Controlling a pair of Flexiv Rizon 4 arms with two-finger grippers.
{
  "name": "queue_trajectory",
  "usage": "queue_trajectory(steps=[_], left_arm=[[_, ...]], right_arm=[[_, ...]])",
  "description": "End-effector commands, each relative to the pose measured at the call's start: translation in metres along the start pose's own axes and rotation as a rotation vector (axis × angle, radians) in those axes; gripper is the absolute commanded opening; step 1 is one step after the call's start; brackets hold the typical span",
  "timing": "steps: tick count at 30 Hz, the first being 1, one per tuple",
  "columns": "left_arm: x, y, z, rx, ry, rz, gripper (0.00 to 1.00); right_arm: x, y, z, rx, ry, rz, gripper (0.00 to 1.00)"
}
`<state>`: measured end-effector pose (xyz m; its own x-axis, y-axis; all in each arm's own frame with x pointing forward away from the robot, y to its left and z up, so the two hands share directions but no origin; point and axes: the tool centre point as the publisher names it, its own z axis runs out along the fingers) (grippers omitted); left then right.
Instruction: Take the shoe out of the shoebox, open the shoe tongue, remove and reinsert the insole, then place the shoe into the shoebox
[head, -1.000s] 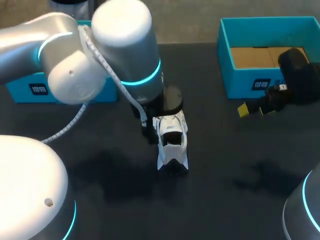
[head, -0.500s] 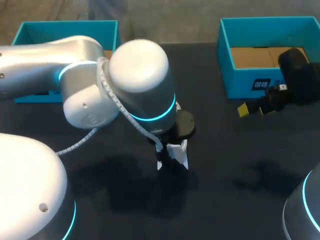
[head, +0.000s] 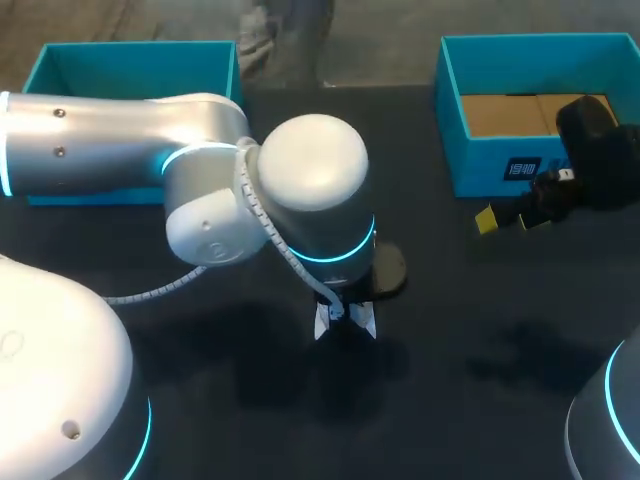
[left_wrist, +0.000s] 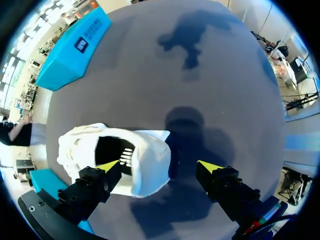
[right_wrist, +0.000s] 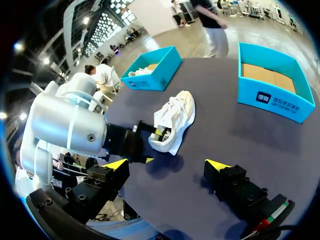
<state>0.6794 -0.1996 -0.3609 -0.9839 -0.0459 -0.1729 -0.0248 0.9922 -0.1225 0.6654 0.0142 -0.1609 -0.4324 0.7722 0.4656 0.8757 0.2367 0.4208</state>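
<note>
The shoebox on the right (head: 480, 170) holds only a brown cardboard sheet (head: 510, 112). The shoebox on the left (head: 140, 70) seems to hold something white (right_wrist: 142, 71), though it is too small to name. The white shoe (left_wrist: 145, 155) lies on the dark worktop (head: 480, 330) between the boxes. The left gripper (left_wrist: 159, 166) has its fingers spread wide, one at the shoe's opening and the other above bare worktop beside it. Since a second ago the left arm has swung over the shoe, hiding all but one end and uncovering the left shoebox. The right gripper (right_wrist: 167, 164) has not shifted, its fingers wide and holding nothing.
</note>
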Motion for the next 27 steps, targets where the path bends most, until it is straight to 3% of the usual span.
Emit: queue_trajectory(steps=[1, 22, 27], left_arm=[[-0.004, -0.005, 0.022, -0.019, 0.02, 0.013, 1.0], [0.002, 0.011, 0.043, -0.079, 0.06, 0.002, 1.0], [-0.001, 0.009, 0.039, -0.076, 0.064, 0.026, 0.86]], right_arm=[[0.0, 0.0, 0.001, 0.001, -0.001, 0.002, 1.0], [0.0, 0.0, 0.001, 0.001, -0.001, 0.002, 1.0], [0.0, 0.0, 0.001, 0.001, -0.001, 0.002, 1.0]])
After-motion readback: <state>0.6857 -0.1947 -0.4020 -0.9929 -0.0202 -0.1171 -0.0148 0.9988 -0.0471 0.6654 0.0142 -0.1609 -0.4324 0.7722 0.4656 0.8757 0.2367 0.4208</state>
